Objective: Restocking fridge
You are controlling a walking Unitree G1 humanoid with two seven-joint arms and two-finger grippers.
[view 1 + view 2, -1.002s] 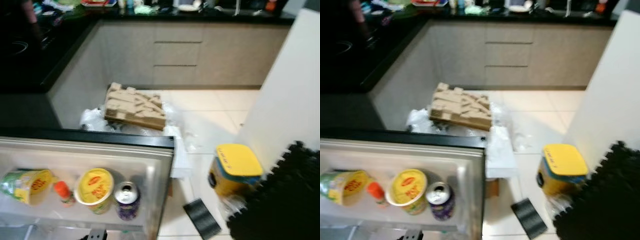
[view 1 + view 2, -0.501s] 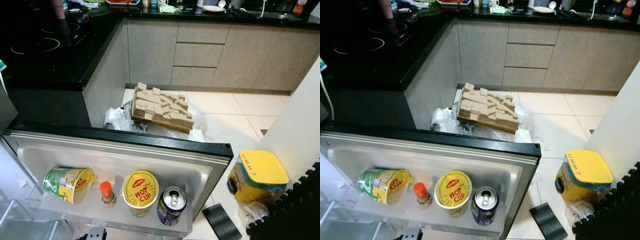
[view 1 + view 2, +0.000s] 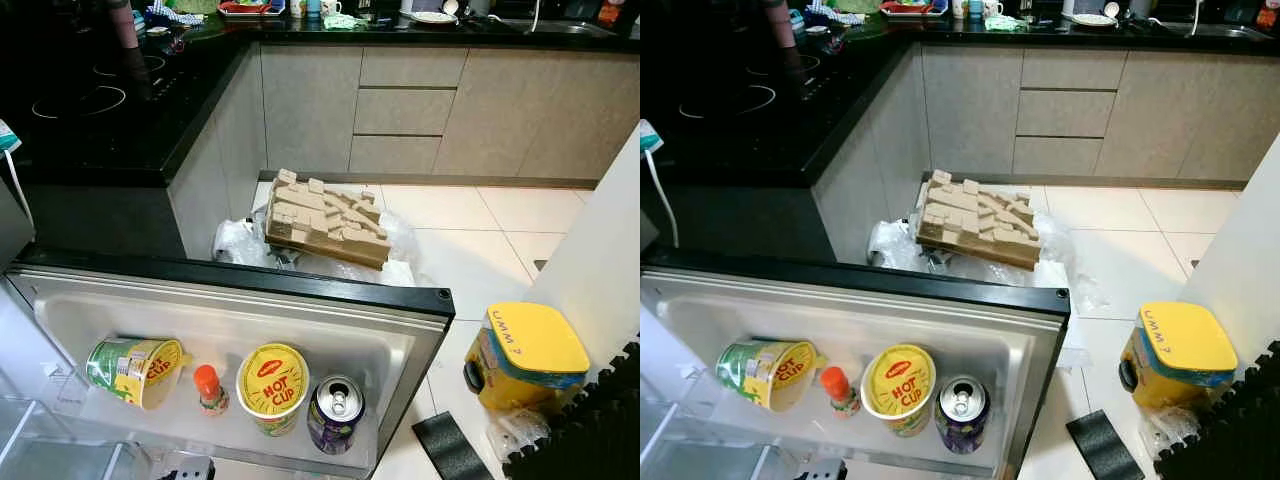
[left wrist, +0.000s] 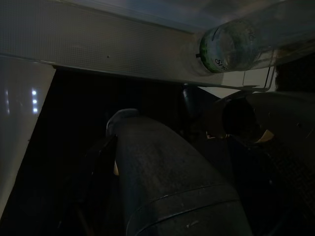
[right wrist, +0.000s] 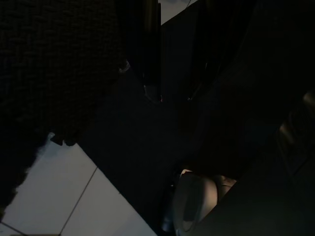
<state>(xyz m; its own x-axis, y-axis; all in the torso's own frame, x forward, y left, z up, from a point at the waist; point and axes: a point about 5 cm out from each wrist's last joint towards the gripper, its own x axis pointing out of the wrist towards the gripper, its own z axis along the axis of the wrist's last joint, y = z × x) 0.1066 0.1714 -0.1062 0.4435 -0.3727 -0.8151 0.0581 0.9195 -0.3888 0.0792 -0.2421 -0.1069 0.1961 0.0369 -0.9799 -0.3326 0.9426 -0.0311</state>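
Note:
The fridge door [image 3: 240,285] stands open below me, seen from above. Its shelf [image 3: 395,365] holds a green noodle cup [image 3: 130,368] on its side, a small red-capped bottle [image 3: 210,388], an upright yellow Hot Cup [image 3: 273,382] and a purple drink can [image 3: 336,412]. The dark left wrist view shows a green-labelled bottle [image 4: 224,46] standing in a clear fridge rack. Both arms hang low in shade. The right wrist view is nearly black, with white floor tiles [image 5: 59,201] at one corner.
A stack of cardboard pieces [image 3: 325,217] on crumpled plastic wrap [image 3: 235,240] lies on the tiled floor beyond the door. A yellow-lidded tub [image 3: 525,355], a black flat pad [image 3: 450,448] and black foam mat [image 3: 590,440] lie right. A black counter [image 3: 100,110] runs along the left.
The camera has swung, shifting the whole picture rightward, and the blur has cleared. The items in the door shelf keep their places.

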